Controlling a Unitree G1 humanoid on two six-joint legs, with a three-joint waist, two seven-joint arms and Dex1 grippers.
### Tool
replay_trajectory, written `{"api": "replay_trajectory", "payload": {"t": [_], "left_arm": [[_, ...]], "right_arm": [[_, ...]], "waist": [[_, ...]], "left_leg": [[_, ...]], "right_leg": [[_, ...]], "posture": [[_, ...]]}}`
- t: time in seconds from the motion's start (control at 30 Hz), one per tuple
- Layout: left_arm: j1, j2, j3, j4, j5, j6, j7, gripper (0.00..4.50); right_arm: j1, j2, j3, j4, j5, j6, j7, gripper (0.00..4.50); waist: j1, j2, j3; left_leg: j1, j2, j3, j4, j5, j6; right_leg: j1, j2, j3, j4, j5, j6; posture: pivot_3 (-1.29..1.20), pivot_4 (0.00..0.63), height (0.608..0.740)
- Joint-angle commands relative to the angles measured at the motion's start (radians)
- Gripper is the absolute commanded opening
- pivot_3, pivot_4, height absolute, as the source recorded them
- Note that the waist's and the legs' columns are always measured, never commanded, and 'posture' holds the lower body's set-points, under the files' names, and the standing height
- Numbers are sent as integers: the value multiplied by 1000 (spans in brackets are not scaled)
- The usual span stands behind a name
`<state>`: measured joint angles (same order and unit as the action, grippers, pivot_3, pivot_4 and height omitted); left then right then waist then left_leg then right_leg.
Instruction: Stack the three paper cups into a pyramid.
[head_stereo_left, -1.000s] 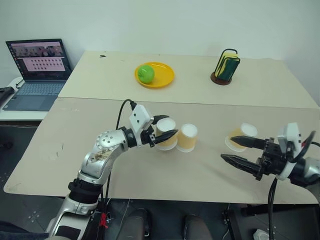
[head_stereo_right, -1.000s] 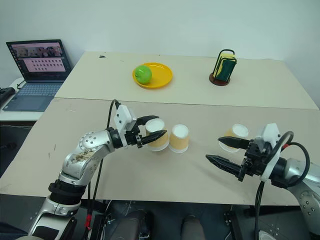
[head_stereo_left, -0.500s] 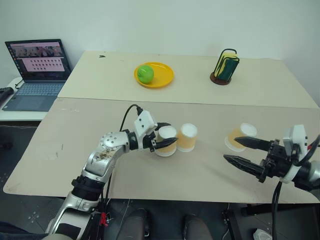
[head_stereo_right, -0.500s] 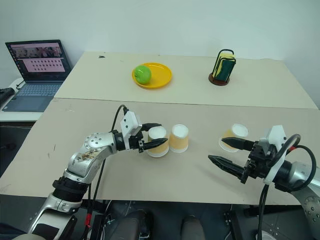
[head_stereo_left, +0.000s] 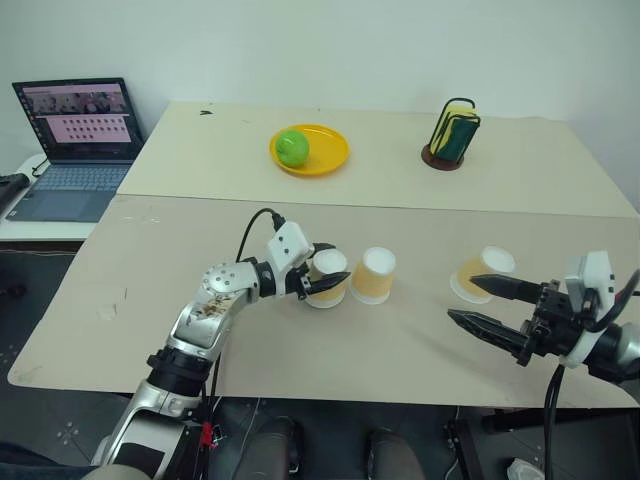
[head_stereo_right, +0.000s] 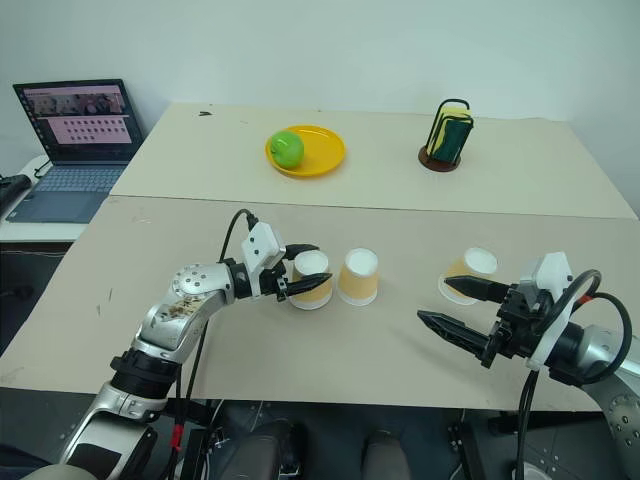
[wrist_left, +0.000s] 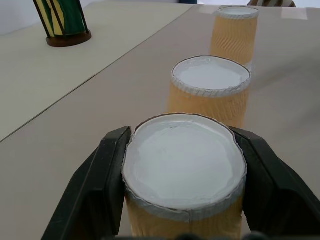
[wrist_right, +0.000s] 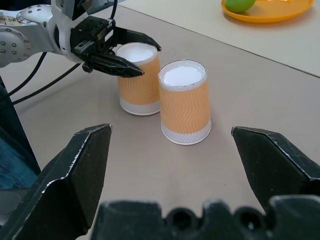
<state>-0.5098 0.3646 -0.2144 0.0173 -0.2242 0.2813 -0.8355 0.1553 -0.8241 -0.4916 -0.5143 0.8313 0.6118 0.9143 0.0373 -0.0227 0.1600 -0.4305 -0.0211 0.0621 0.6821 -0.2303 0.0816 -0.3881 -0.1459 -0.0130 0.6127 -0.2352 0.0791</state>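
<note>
We see left gripper (head_stereo_left: 322, 281) clamped on leftmost cup (head_stereo_left: 328, 277), just beside middle cup (head_stereo_left: 375, 275), right gripper (head_stereo_left: 484, 306) wide open, empty.

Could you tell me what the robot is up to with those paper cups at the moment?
It is building a cup pyramid, though nothing is stacked yet. The left pincer is shut on the leftmost cup, setting it beside the middle cup; both are upside down on the table. The third cup stands apart to the right, near the open right pincer, which holds nothing.
</note>
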Motion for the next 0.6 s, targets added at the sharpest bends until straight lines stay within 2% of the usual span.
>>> {"api": "replay_trajectory", "payload": {"t": [0.03, 0.6], "left_arm": [[-23, -10, 3, 1, 10, -34, -3, 2515], [-48, -50, -10, 76, 36, -66, -24, 2515]], "right_arm": [[-7, 1, -42, -32, 23, -22, 0, 4500], [34, 8, -93, -71, 49, -17, -15, 4500]], "waist": [[0, 0, 0], [3, 0, 0]], "left_leg": [[0, 0, 0, 0, 0, 0], [0, 0, 0, 0, 0, 0]], "right_leg": [[0, 0, 0, 0, 0, 0], [0, 0, 0, 0, 0, 0]], "posture": [[0, 150, 726], [0, 150, 726]]}}
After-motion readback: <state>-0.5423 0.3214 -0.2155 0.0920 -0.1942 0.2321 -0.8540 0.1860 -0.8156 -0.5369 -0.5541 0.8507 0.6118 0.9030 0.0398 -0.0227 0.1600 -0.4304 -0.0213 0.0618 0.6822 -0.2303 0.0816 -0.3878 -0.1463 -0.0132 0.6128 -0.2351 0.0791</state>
